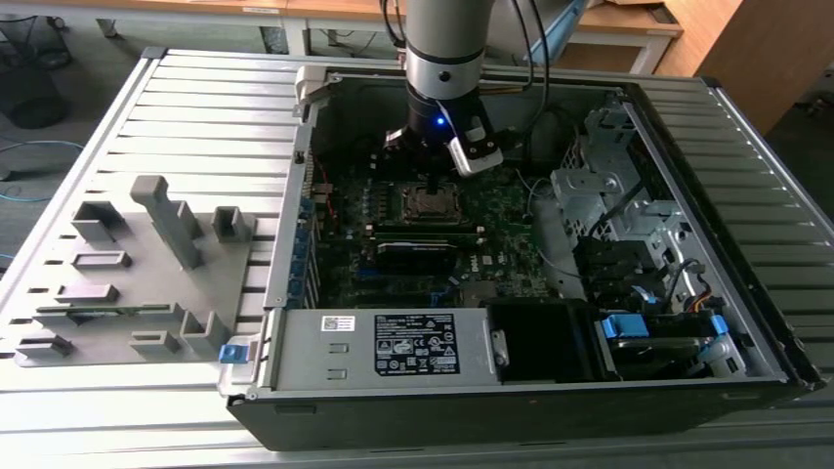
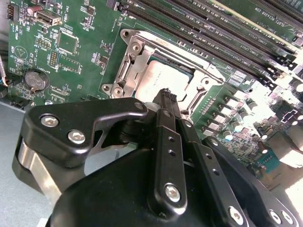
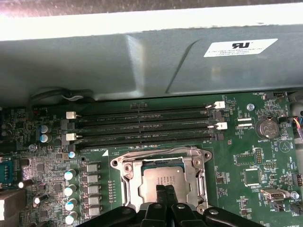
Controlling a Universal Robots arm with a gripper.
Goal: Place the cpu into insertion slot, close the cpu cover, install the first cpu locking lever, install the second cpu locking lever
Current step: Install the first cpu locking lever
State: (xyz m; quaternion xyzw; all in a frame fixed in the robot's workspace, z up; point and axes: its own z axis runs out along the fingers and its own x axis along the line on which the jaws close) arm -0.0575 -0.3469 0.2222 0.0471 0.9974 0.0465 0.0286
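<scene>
Gripper (image 2: 166, 97) fingers pressed together, clenched on nothing visible, tips pointing down at cpu socket on motherboard (image 2: 57, 56). In second wrist view, black fingertips (image 2: 165, 100) right at near edge of cpu cover (image 2: 135, 71), touching or just above it, cannot tell which. Same in first wrist view: gripper (image 3: 164, 189) tips overlapping near edge of cpu (image 3: 163, 178).

Key relation: cpu (image 2: 163, 80) directly ahead of and below fingertips, just beside them, not off to a side. Single arm, so no nearer-hand question. Chip square, no real long axis; edges parallel to socket frame and to memory slots (image 3: 142, 125) beyond.

Cpu already seated flat in insertion slot (image 3: 163, 165), dull silver-tan top showing through square window. Cpu cover (image 3: 130, 175) lying down around chip, silver-grey frame with screw posts at corners, looks closed or near closed. Locking levers: thin metal bars along frame sides faintly seen, latched or not cannot tell.

Farther from socket: four long black memory slots with white clips, then grey case wall (image 3: 142, 61) with white label. Round coin battery (image 3: 266, 127) on board well apart from socket, past slot ends.

Exterior view: gripper (image 1: 435, 184) straight above cpu (image 1: 428, 203) inside open computer case (image 1: 729, 322), arm (image 1: 443, 59) vertical. Power supply (image 1: 391, 344) at case edge well apart from socket. Grey fixture tray (image 1: 131, 264) outside case on exterior view's left.
</scene>
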